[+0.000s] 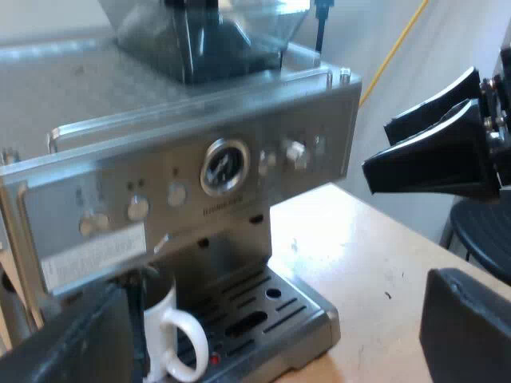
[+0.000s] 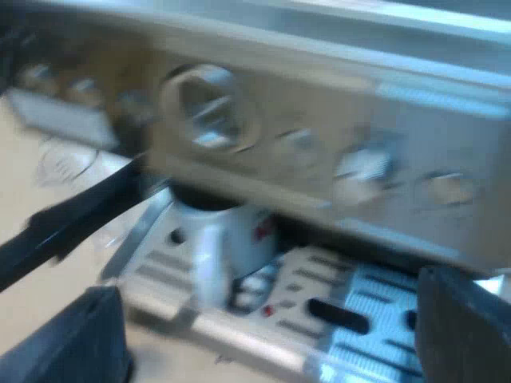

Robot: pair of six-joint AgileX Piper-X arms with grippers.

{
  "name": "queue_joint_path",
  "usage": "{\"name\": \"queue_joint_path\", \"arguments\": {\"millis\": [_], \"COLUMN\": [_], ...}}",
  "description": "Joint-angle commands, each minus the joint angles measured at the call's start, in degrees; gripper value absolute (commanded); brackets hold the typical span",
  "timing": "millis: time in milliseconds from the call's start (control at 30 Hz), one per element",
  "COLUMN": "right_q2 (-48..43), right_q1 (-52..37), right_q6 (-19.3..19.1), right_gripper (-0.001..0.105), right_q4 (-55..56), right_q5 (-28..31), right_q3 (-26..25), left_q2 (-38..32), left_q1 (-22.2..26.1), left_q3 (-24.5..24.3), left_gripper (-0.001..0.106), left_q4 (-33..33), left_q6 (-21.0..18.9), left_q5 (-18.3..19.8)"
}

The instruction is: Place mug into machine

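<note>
The steel espresso machine has a bean hopper on its top. A white mug stands upright on the drip tray under the machine's front, handle towards me. My left gripper is open and held back from the tray, with nothing between its fingers. The right gripper hangs in the air beside the machine's knob end. In the right wrist view, the mug sits on the tray below the gauge. My right gripper is open and apart from the mug.
The light wooden table stretches out beside the machine. A black stool stands past the table's edge. A dark slanted bar, which I cannot identify, reaches towards the mug. A clear glass stands on the table by the machine.
</note>
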Motion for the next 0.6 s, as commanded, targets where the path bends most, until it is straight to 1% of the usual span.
{"name": "queue_joint_path", "arguments": {"millis": [33,100,133,200,233,267,367,467,533,600], "right_q2": [-2.3,-3.1,-4.5,-5.9,-7.0,-7.6,-10.2,-12.9,-15.0,-17.1], "right_q1": [-4.6,-6.4,-10.5,-13.9,-16.4,-17.6,-23.1,-27.8,-31.8,-35.1], "right_q6": [-0.2,-0.4,-0.8,-1.3,-2.0,-2.3,-5.4,-8.2,-10.1,-11.2], "right_gripper": [0.099,0.099,0.099,0.099,0.099,0.099,0.099,0.099,0.099,0.099], "right_q4": [1.2,2.0,3.8,5.6,7.1,7.8,11.4,14.1,15.9,16.4], "right_q5": [-0.6,-1.0,-2.9,-5.3,-6.6,-6.9,-7.0,-7.0,-7.9,-9.7], "right_q3": [-0.6,-0.6,-0.6,-0.6,-0.6,-0.6,-0.6,-0.6,-0.6,0.1], "left_q2": [3.1,5.0,6.0,7.0,7.6,8.0,8.7,8.7,8.7,8.7], "left_q1": [-0.1,-0.1,-0.1,-0.1,-0.1,-0.1,0.2,2.9,6.5,9.7], "left_q3": [-2.3,-3.8,-4.7,-5.8,-6.3,-6.6,-7.1,-7.1,-7.1,-7.1], "left_gripper": [0.086,0.086,0.086,0.086,0.086,0.086,0.086,0.086,0.086,0.086], "left_q4": [-0.4,-0.7,-0.6,-0.6,-0.6,-0.6,-0.6,0.2,1.4,3.3], "left_q6": [0.0,1.6,2.3,3.4,3.4,3.4,3.4,3.3,3.1,3.0], "left_q5": [0.0,-1.0,-2.2,-3.0,-3.7,-3.9,-5.9,-6.2,-6.0,-5.2]}}
